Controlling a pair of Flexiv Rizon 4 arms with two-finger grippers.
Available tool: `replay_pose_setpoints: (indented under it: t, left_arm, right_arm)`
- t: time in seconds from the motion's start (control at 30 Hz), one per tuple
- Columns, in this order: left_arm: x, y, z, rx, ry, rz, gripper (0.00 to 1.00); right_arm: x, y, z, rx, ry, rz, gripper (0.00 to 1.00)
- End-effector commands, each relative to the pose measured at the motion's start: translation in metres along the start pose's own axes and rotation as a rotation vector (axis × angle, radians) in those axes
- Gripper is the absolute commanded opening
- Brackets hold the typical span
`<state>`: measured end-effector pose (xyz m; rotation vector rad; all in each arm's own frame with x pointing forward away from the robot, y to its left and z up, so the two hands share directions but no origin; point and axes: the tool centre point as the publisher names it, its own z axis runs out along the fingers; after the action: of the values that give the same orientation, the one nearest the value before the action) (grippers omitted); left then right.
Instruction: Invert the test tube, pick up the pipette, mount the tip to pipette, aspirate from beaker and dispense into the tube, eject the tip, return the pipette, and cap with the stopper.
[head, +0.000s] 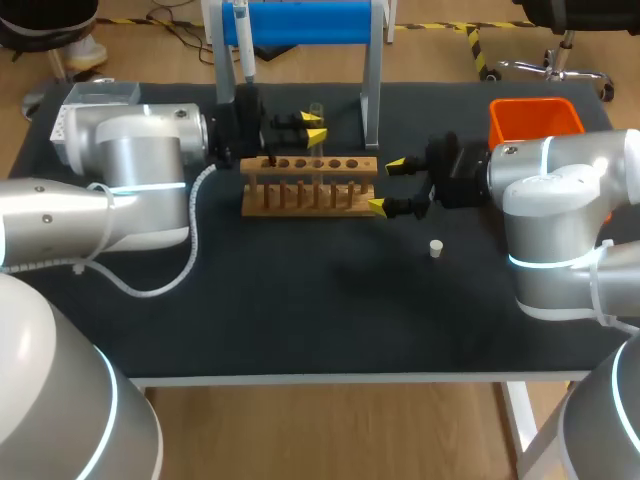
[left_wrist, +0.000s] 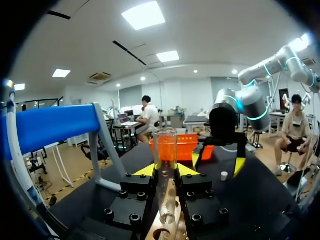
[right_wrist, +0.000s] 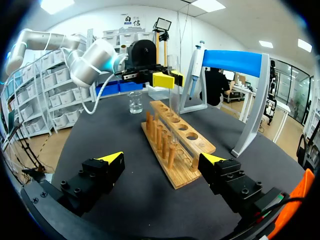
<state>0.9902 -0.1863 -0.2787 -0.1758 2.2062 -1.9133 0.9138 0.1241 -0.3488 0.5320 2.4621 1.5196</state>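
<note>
Holding test tube (left_wrist: 165, 145) upright over wooden rack (head: 310, 186), left tool (left_wrist: 165, 170).

A table (head: 300, 310) with a dark top is seen standing on a light wooden floor (head: 330, 430), with its white edge and one white leg shown at the near side. In the wrist views, a white ceiling (left_wrist: 210, 30) is lit by square light panels (left_wrist: 143, 15), and pale walls (left_wrist: 192, 97) are seen far behind.

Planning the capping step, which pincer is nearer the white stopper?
Right. The right pincer, open at the rack's end, is near the stopper; the left pincer grips the test tube across the rack.
</note>
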Motion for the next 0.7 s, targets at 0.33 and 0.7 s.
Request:
replay_pose_setpoints:
  t: [0.33,0.7]
  left_arm:
    - [-0.0026,0.0038,0.0040,0.001,-0.023,0.036,0.00]
    - [-0.0007,0.0064,0.0055,-0.004,-0.011,0.021,0.00]
  right_arm:
    - [-0.0005,0.0000,-0.0008,0.001,0.002,0.000,1.00]
    - [-0.0005,0.0000,-0.0008,0.001,0.002,0.000,1.00]
